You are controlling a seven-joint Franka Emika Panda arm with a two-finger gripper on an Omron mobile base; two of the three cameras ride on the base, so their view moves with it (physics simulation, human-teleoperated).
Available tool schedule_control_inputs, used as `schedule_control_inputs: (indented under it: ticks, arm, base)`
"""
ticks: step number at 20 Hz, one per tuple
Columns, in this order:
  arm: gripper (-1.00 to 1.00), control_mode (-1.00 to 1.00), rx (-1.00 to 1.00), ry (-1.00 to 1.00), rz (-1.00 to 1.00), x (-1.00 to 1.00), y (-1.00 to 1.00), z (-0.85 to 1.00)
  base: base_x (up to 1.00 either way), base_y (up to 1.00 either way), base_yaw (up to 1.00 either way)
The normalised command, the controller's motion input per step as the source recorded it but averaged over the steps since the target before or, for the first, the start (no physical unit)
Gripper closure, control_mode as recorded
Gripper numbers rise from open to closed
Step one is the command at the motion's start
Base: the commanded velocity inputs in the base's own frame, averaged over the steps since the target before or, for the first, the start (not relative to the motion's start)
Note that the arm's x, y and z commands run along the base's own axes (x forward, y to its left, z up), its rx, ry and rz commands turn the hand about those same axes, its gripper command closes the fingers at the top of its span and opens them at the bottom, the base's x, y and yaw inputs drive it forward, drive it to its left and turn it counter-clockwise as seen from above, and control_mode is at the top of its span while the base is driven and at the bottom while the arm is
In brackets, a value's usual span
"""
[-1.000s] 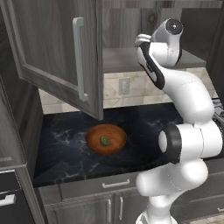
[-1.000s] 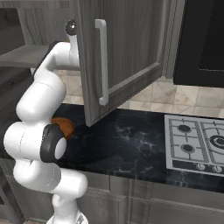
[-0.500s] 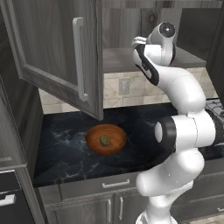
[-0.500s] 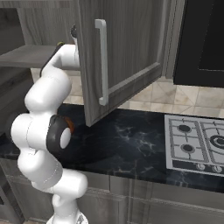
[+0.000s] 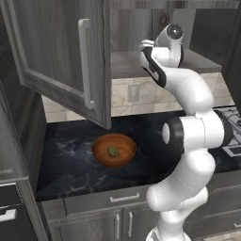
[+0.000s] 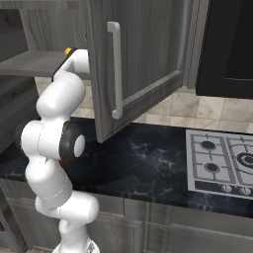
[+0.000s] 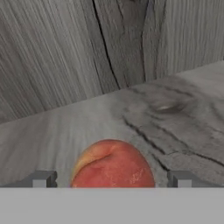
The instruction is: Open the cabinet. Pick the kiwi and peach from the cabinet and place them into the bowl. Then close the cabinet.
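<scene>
The cabinet (image 5: pixel 56 52) stands open, its left door swung out over the counter. My arm reaches in over its shelf (image 5: pixel 124 63). In the hand view the peach (image 7: pixel 113 165), pink-red with a pale orange patch, lies on the grey shelf (image 7: pixel 57 131) close in front of my gripper (image 7: pixel 111 180). The gripper is open, one fingertip (image 7: pixel 41 179) on each side of the peach with a gap to it. Below on the counter sits the wooden bowl (image 5: pixel 101 151) with the kiwi (image 5: pixel 112 151) in it. In the right base view the other open cabinet door (image 6: pixel 143 59) hides my hand.
The dark marble counter (image 5: pixel 66 164) runs under the cabinet, with drawers and small doors (image 5: pixel 122 221) below. A gas stove (image 6: pixel 222 163) lies to the right. The open doors hang over the counter on both sides of my arm. The cabinet's back wall (image 7: pixel 65 52) rises just behind the peach.
My arm has stretched up and farther into the cabinet, the elbow rising. The jaws have stayed open. The bowl and kiwi have not moved.
</scene>
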Motion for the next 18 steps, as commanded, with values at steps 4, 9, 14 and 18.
schedule_control_inputs:
  ticks: [4,9,14,18]
  arm:
    - [-1.00,-1.00,-0.01,0.14,0.01,0.13,0.00,-0.26]
    - [-1.00,-1.00,-0.02,0.08,0.01,0.16,0.00,-0.27]
    - [1.00,-1.00,-0.02,0.01,0.00,0.22,0.00,-0.23]
    - [1.00,-1.00,0.00,-0.01,0.00,0.00,0.00,-0.01]
  base:
    - [0.00,0.00,0.00]
    - [0.00,0.00,0.00]
    - [0.00,0.00,0.00]
    - [0.00,0.00,0.00]
